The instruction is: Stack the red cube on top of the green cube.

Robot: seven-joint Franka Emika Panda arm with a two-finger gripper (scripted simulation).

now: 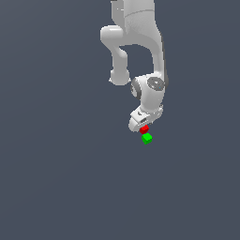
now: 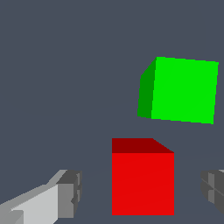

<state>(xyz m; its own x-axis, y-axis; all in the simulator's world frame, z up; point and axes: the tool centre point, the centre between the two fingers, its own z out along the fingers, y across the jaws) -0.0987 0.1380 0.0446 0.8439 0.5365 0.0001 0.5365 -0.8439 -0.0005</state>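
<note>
The stack is not yet made: the small bright red cube (image 2: 142, 181) sits just beside the small bright green cube (image 2: 183, 89), apart from it and not on top. The white robot gripper (image 1: 142, 125) hangs directly over the red cube, its grey-padded fingers (image 2: 70, 194) spread wide on either side with clear gaps, gripping nothing. Grasping, lifting and placing remain. Both cubes look plain, sharp-edged and equal in size.
</note>
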